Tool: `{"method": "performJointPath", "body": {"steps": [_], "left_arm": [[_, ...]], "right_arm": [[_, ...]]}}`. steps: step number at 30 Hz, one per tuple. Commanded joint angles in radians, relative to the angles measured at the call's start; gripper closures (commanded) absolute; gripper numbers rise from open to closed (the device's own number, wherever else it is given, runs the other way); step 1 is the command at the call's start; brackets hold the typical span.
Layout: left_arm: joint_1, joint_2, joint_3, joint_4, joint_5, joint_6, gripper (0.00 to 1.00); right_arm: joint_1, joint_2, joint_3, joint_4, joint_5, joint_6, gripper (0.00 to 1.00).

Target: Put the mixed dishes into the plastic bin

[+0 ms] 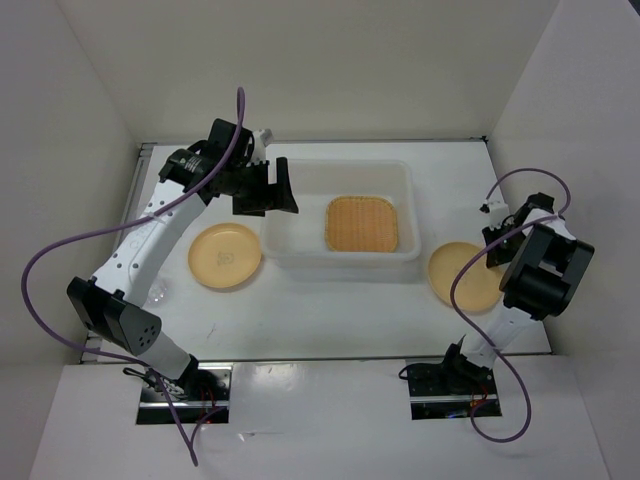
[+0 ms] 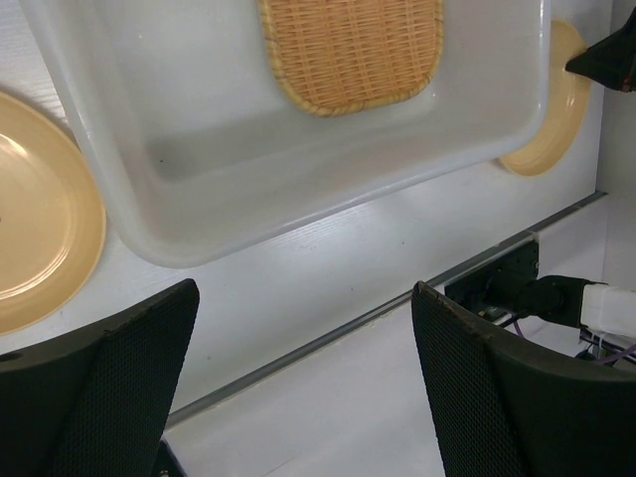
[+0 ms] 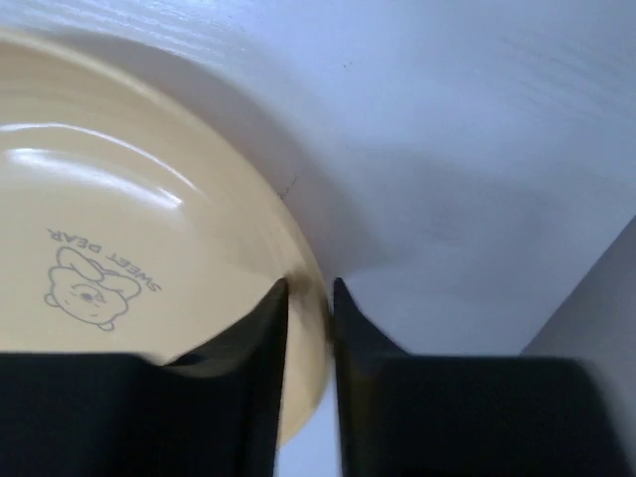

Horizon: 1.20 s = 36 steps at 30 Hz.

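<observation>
The translucent white plastic bin (image 1: 300,240) stands mid-table with the square tan woven tray (image 1: 361,223) lying flat inside it. One yellow-tan plate (image 1: 225,256) lies left of the bin, and another plate (image 1: 455,275) lies to its right. My left gripper (image 1: 275,190) is open and empty above the bin's left end. In the left wrist view the bin (image 2: 298,199), tray (image 2: 353,50) and both plates (image 2: 40,229) (image 2: 556,109) show. My right gripper (image 3: 309,298) is shut on the rim of the right plate (image 3: 119,229). A faint clear cup (image 1: 158,292) stands at far left. The other cup is not seen.
White walls enclose the table on three sides. The left arm's purple cable (image 1: 60,250) loops over the left side. A metal strip (image 2: 348,323) marks the table's near edge. The arm bases (image 1: 445,385) sit at the front.
</observation>
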State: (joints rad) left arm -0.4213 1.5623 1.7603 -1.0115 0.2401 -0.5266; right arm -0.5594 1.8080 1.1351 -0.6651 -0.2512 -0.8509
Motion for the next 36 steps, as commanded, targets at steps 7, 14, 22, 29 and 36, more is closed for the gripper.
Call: {"method": "performJointPath", "body": {"steps": [7, 14, 22, 29, 36], "left_arm": [[0.004, -0.007, 0.01, 0.011, 0.005, -0.012, 0.06], [0.004, 0.025, 0.061, -0.013, -0.016, 0.008, 0.06], [0.013, 0.036, 0.07, -0.002, -0.007, 0.017, 0.06], [0.013, 0.025, 0.047, 0.007, -0.007, 0.017, 0.06], [0.023, 0.002, 0.027, 0.007, -0.007, 0.017, 0.06]], "right_arm": [[0.009, 0.062, -0.044, -0.011, 0.069, 0.018, 1.0], [0.019, -0.117, 0.15, -0.174, 0.003, 0.039, 1.0], [0.082, -0.226, 0.494, -0.176, 0.127, 0.193, 1.0], [0.082, -0.178, 0.837, -0.296, -0.038, 0.245, 1.0], [0.227, -0.003, 1.192, -0.585, -0.321, 0.283, 1.0]]}}
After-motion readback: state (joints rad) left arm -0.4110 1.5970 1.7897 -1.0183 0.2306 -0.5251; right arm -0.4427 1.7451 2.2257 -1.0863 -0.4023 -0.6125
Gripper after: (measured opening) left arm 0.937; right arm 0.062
